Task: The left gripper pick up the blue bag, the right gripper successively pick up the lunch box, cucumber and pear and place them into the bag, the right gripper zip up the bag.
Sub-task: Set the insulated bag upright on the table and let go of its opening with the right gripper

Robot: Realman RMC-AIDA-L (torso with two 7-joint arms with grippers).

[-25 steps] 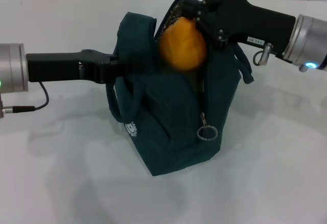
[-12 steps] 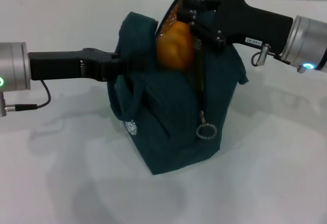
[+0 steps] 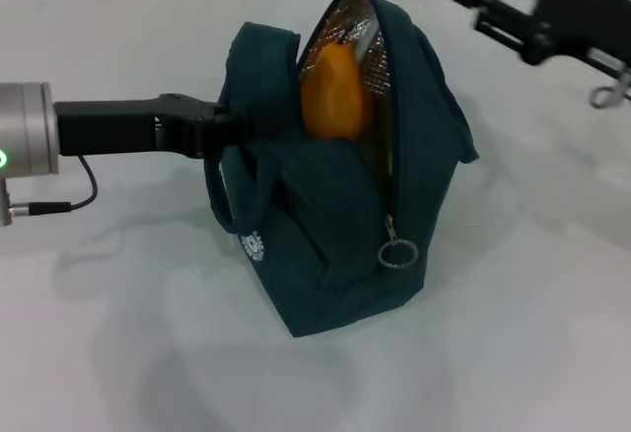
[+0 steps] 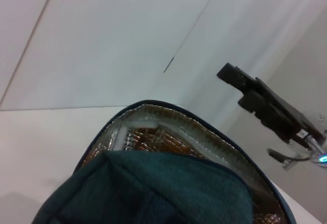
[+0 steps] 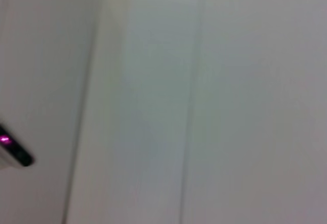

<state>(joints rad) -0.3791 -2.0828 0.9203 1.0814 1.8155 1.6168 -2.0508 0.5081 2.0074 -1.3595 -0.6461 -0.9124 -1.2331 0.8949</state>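
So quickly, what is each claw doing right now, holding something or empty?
Left gripper: closed on the blue bag's edge, holding it up.
Right gripper: empty and apart from the bag; at least partly open, but how far and whether it is moving cannot be told.

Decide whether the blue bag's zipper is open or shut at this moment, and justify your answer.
Open. The blue bag gapes at the top, showing its silver lining and the pear in the mouth; the ring pull hangs low on the front.
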